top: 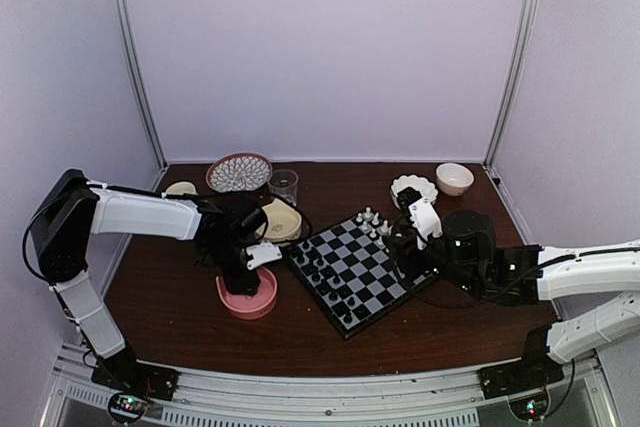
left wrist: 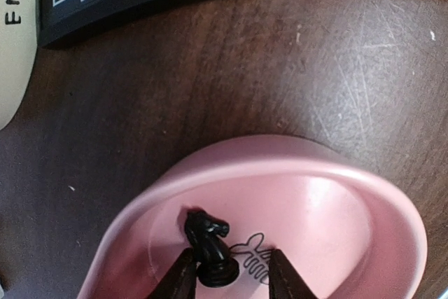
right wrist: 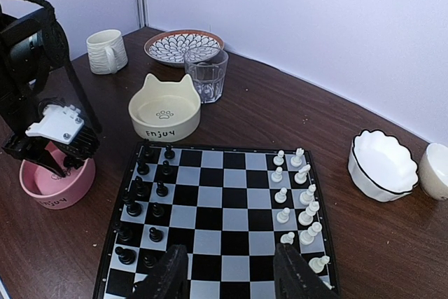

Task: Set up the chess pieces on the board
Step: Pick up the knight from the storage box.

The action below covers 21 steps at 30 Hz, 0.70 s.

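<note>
While the L pincer (left wrist: 232, 255) sits down inside the pink bowl (left wrist: 301, 167), its fingers (left wrist: 180, 278) stand spread either side of a blk knight (left wrist: 208, 246). The knight lies on its side on the bowl floor, approx 7 o'clock from the bowl's centre. One finger looks to touch its base and the other stands off it, so it isn't clamped. The bowl rests on the worktop (top: 170, 297) at 9 o'clock of the board (right wrist: 225, 208) in the top view, near its corner. R pincer (right wrist: 229, 250) hangs over the board's near edge w/ fingers spread, nothing between them. On the board, right wrist view: blk chess pieces (right wrist: 134, 208) grouped along the 9 o'clock side — wht pieces (right wrist: 306, 211) along the 3 o'clock side. Cat-eared bowl (right wrist: 164, 111) lies at the board's 11 o'clock.
</note>
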### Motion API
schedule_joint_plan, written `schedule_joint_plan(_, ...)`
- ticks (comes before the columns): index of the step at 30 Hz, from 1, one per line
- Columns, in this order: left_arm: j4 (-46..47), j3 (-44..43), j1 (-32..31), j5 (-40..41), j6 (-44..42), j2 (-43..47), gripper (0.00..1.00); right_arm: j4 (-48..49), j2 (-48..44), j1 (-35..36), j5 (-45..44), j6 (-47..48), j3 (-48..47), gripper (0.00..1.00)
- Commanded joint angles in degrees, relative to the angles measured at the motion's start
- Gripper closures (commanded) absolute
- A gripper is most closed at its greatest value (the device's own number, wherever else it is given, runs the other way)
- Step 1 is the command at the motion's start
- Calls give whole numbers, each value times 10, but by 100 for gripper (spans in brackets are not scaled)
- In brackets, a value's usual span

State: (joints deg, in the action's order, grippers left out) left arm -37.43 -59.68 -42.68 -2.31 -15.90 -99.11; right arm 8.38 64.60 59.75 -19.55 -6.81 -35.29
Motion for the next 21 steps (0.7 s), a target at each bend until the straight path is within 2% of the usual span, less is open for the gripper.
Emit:
schedule_joint_plan(1,-14,-11,4,14,14,-12,63,4,-7,-3,-10,1,3,55)
schedule_joint_plan(3,-11,-12,4,14,12,-16,63,4,-8,-3,-9,1,3,55)
schedule_joint_plan(7,-3,-12,4,46,9,-14,71,3,-9,-3,-9,0,4,55)
schedule_joint_plan(11,16,2,4,45,5,12,80,3,-9,-3,-5,0,3,55)
schedule_joint_plan(15,42,15,3,24,4,54,85,1,-8,-3,21,-6,-1,55)
schedule_joint_plan(21,144,73,-3,-64,-3,151,84,6,9,-3,128,-26,-15,55)
